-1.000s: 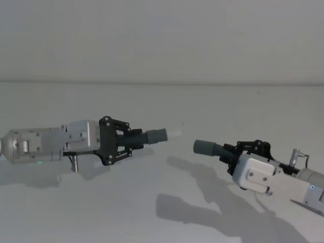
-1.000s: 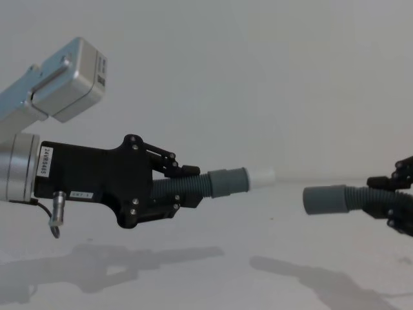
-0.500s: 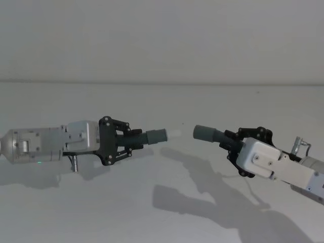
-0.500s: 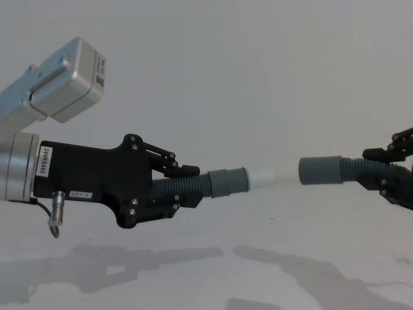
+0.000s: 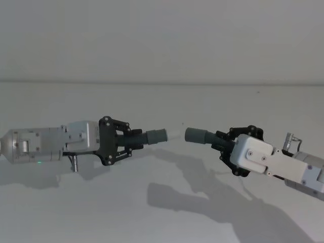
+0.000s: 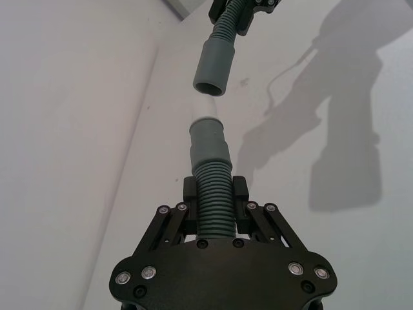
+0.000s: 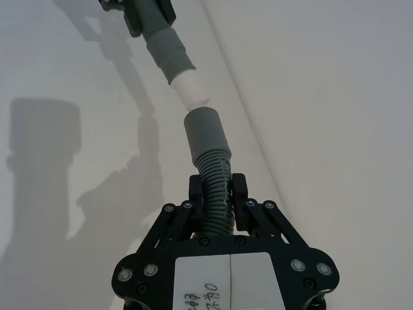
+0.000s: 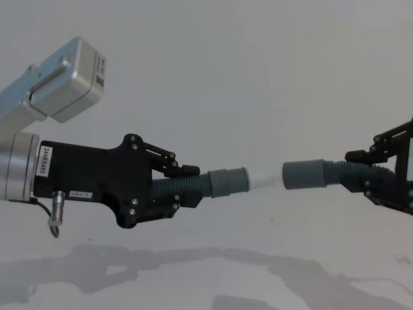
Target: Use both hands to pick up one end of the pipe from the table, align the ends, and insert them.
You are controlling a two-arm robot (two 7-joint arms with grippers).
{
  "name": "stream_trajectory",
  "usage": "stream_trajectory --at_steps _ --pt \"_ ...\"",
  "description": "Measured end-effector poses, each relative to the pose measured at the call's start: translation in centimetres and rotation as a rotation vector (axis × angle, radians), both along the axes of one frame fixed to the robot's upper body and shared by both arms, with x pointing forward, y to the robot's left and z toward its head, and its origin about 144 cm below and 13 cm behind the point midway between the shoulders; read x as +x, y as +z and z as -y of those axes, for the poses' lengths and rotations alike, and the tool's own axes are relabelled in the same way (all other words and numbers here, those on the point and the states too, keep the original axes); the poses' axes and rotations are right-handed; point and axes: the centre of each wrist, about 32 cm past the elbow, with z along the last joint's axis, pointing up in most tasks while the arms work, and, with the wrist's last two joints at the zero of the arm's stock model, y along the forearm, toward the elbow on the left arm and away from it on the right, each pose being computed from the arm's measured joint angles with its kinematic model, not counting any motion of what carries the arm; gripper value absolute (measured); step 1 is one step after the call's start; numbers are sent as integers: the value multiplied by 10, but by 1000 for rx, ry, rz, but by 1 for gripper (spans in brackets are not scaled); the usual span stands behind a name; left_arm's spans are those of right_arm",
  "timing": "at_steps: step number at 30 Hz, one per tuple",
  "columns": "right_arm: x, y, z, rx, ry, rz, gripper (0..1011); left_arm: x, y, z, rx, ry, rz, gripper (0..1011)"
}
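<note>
My left gripper (image 5: 130,142) is shut on the ribbed part of the straight pipe piece (image 5: 144,137) and holds it level above the table (image 5: 91,212). Its smooth collar (image 8: 227,181) and white tip (image 8: 261,177) point right. My right gripper (image 5: 223,144) is shut on the other ribbed piece (image 8: 335,173), whose open collar end (image 5: 195,135) faces left. The two ends stand nearly in line, the white tip (image 6: 206,106) just at the mouth of the right collar (image 6: 213,64). In the right wrist view the collar (image 7: 205,132) sits a sliver from the tip (image 7: 190,87).
The white table stretches back to a pale wall (image 5: 162,40). The arms' shadows (image 5: 172,195) lie on the surface below the grippers.
My right gripper has carried its piece up and to the left, closing the gap to the white tip. The left gripper and its piece have stayed still.
</note>
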Motion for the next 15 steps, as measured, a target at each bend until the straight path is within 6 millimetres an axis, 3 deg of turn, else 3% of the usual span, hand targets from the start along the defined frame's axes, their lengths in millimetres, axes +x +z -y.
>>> stream_trajectory --at_steps 15 --pt "7 6 -6 17 51 -5 256 0 0 0 0 0 0 308"
